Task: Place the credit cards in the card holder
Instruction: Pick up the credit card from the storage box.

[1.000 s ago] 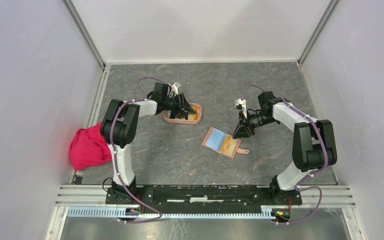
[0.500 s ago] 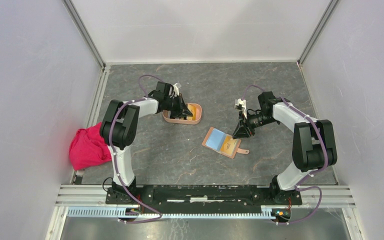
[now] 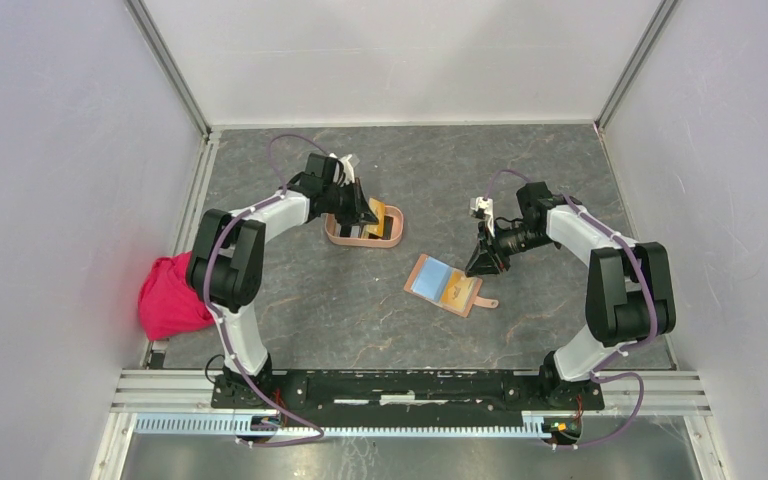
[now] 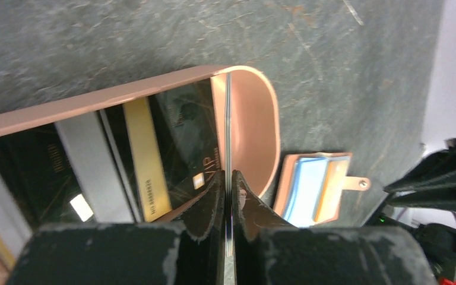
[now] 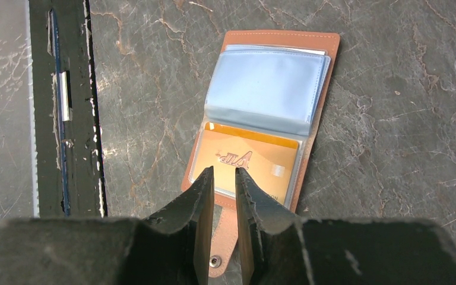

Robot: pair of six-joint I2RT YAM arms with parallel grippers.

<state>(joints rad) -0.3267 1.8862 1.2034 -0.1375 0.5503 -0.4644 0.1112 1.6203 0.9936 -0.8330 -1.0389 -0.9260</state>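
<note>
Left claw [image 4: 228, 178] is pinched shut on a single card [image 4: 228, 119], holding it on edge over the pink tray [image 4: 260, 124], which sits left of the middle of the table [image 5: 392, 178]. Several other cards [image 4: 154, 148], dark and pale, already lie flat in the tray. Right claw [image 5: 224, 175] hovers empty, jaws slightly apart, just above the open brown wallet [image 5: 328, 59], which lies to the tray's right and nearer. An orange card [image 5: 255, 160] sits in the wallet's pocket. I'd say the job is at an early stage. The held card needs putting into the wallet and the orange one stays there. Whether the blue pocket hides another card, I cannot tell.
</note>
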